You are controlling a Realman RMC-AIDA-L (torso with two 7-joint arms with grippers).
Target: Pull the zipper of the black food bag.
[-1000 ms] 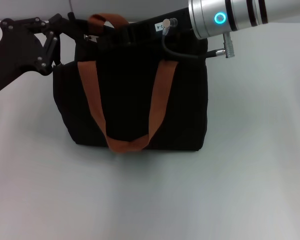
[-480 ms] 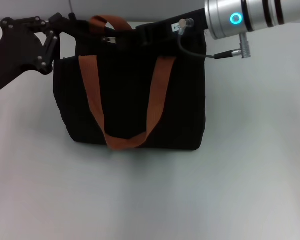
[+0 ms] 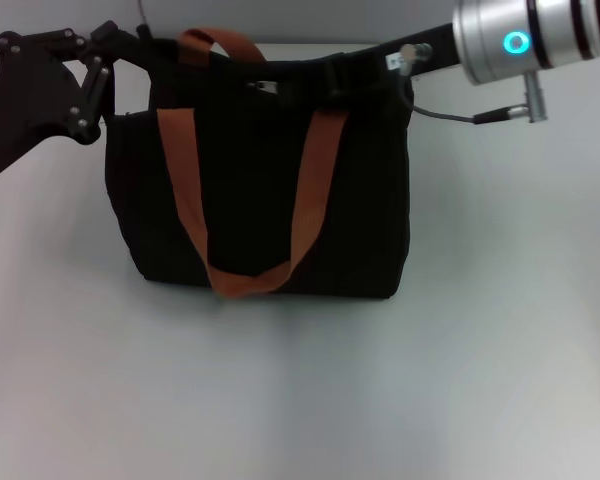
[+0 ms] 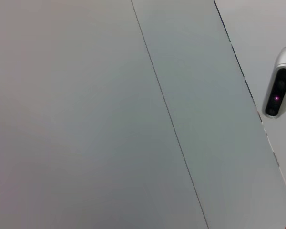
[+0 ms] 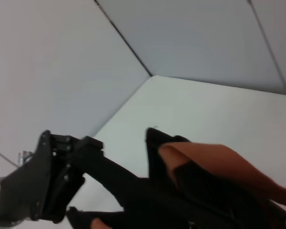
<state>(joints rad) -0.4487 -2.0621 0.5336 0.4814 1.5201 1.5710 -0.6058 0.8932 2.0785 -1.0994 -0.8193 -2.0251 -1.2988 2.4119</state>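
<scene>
The black food bag [image 3: 260,200] stands upright on the white table, its brown-orange strap handles [image 3: 180,170] hanging down its front. My left gripper [image 3: 155,52] is shut on the bag's top left corner. My right gripper [image 3: 288,82] reaches in over the bag's top from the right. The small silver zipper [image 3: 265,87] shows at its tips, near the middle of the top edge. The right fingers are dark against the bag and hard to make out. The right wrist view shows the left gripper [image 5: 93,150], the bag's corner [image 5: 155,143] and an orange strap [image 5: 214,160].
The white table [image 3: 300,400] stretches out in front of and beside the bag. The left wrist view shows only pale wall panels and a grey camera housing [image 4: 279,88]. The right arm's silver wrist with a blue ring light [image 3: 520,42] is out to the right, past the bag's right end.
My right arm has moved to the right along the bag's top, and the silver zipper pull has moved right with it, from near the left strap to mid-top. The left gripper has stayed put.
</scene>
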